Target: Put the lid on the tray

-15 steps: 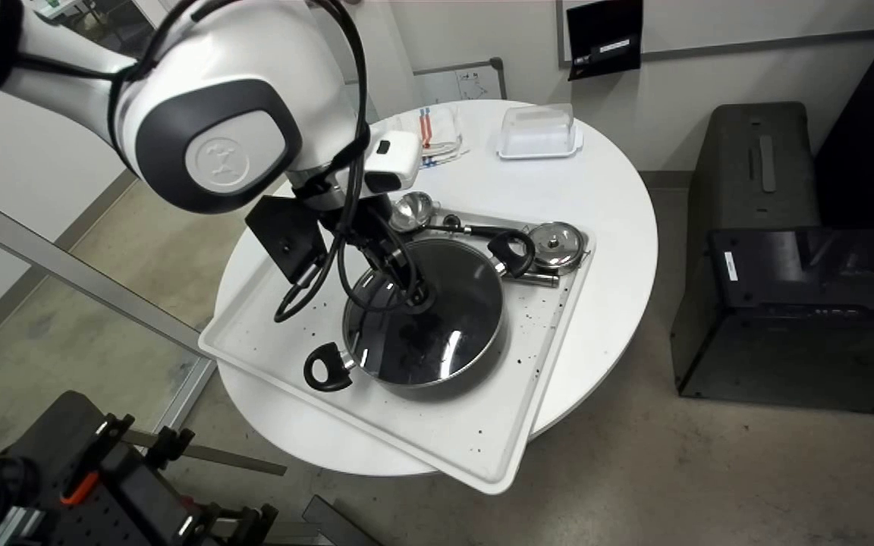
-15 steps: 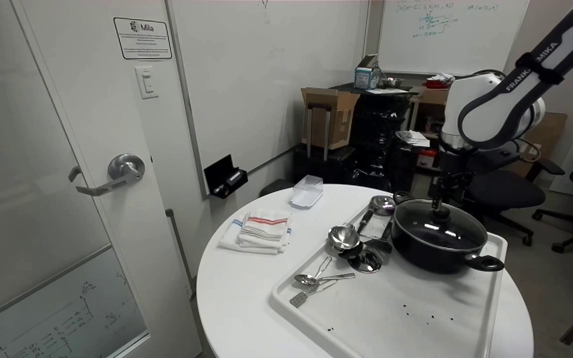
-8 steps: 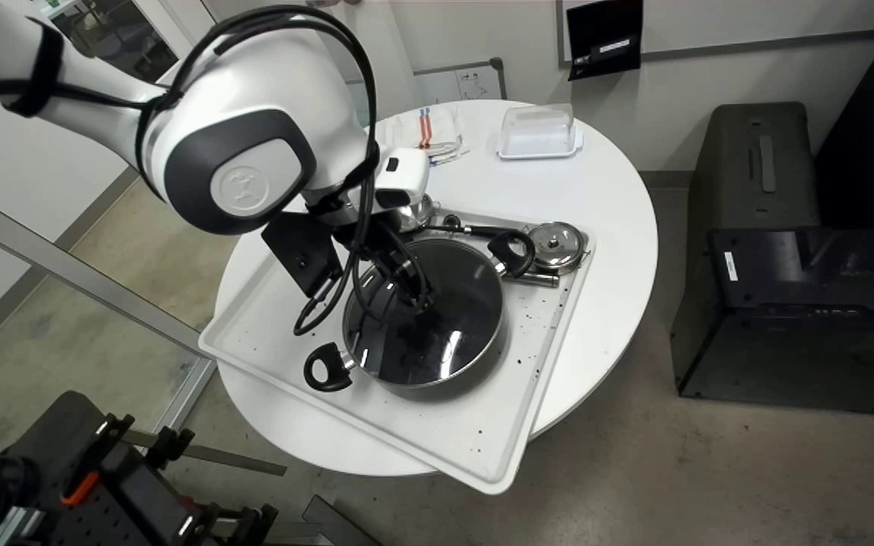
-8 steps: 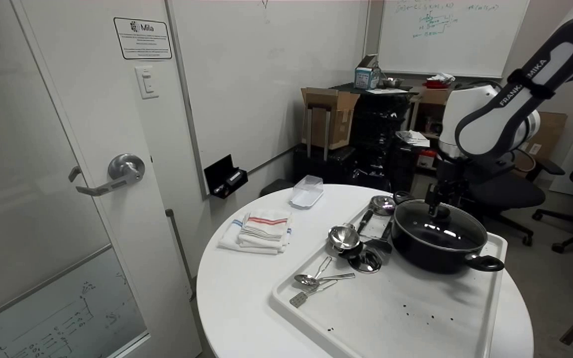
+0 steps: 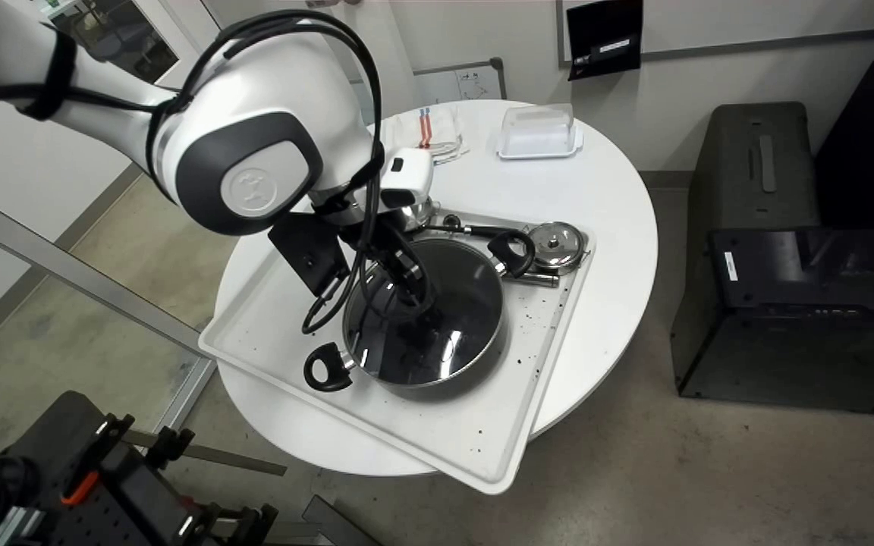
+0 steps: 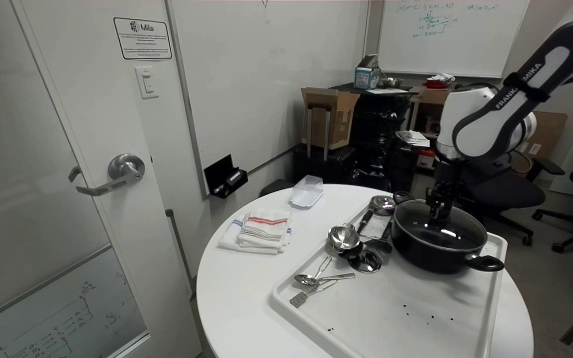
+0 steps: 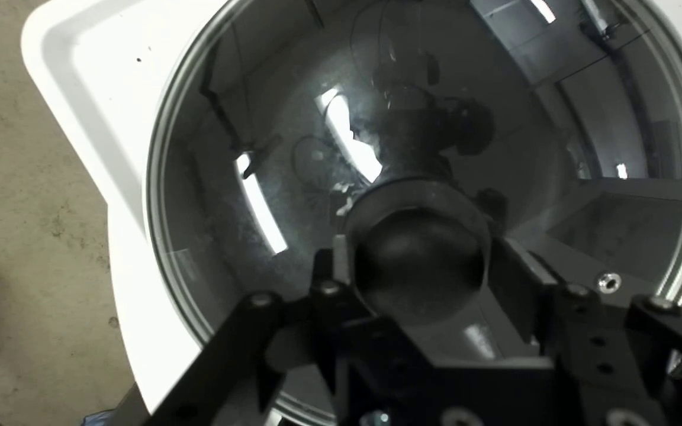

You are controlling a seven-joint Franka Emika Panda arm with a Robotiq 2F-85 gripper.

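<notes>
Where tray (image 5: 482,417) overhangs table (image 5: 615,235), floor (image 5: 649,478) shows.

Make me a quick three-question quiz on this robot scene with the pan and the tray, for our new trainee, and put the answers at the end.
1. True or false: a corner of the tray juts out past the edge of the round table.

2. How many side handles show on the black pan?

3. Multiple choice. The large glass lid rests on: A, the floor of the tray; B, the pan; C, the folded towels.

Key: 1, true. 2, two. 3, B; the gripper straddles the knob of that lid.
</notes>
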